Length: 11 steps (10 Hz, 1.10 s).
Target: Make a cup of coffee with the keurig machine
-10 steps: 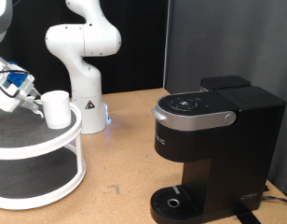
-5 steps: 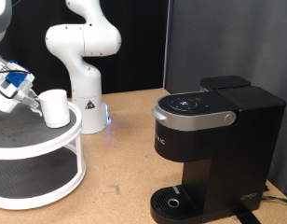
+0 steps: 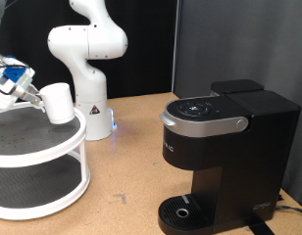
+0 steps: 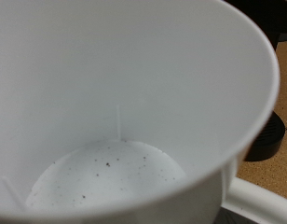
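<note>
Presently, exterior view: the gripper (image 3: 33, 98) was clamped on the cup (image 3: 58, 102), lifted just above the tiered stand (image 3: 53, 147); the keurig machine (image 3: 222, 157) stood well apart.
Wrist view: cup (image 4: 116, 112) interior filled the frame, empty.
Progress: cup grasped; drip tray (image 3: 183, 210) vacant, brewing outstanding.

The cup (image 3: 59, 102) (above the stand (image 3: 38, 147)) sits far left of the keurig machine (image 3: 225, 157).

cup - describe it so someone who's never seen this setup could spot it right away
Look to the exterior view's left, where a white two-tier round stand sits. Above its top tier, the gripper carries the cup, tilted and raised off the surface. It is a small plain white cylinder, far smaller than the black coffee machine on the right.
</note>
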{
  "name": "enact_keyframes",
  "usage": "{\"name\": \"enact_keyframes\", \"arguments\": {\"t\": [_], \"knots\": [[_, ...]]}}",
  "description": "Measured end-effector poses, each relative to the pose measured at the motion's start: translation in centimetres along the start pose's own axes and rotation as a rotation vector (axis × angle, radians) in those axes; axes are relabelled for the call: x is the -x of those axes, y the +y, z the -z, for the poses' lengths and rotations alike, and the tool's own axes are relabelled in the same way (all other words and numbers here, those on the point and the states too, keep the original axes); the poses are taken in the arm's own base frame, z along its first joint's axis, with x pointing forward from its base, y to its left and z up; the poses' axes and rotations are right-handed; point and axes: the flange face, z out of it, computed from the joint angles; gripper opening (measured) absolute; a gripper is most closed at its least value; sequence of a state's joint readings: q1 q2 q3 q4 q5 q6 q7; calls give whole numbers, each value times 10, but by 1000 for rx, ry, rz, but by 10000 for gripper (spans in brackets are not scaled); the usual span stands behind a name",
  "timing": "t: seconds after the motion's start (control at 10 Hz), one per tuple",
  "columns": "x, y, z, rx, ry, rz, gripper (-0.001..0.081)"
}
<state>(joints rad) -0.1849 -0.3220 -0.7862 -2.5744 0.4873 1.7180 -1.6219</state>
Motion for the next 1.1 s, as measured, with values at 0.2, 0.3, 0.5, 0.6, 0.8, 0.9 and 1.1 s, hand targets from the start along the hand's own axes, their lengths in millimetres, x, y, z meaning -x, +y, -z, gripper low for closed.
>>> {"name": "enact_keyframes", "arguments": {"t": [0.2, 0.3, 0.5, 0.6, 0.8, 0.9, 1.1], "knots": [[-16, -9, 4, -5, -1, -11, 67], [-26, -14, 3, -2, -9, -19, 67], [-50, -23, -1, 13, -25, -29, 67], [-60, -27, -5, 16, -41, -26, 67], [-64, -28, -8, 15, -57, -25, 67], [-66, -26, -11, 36, -20, -58, 67], [-80, -18, -26, 135, 107, -146, 67]]}}
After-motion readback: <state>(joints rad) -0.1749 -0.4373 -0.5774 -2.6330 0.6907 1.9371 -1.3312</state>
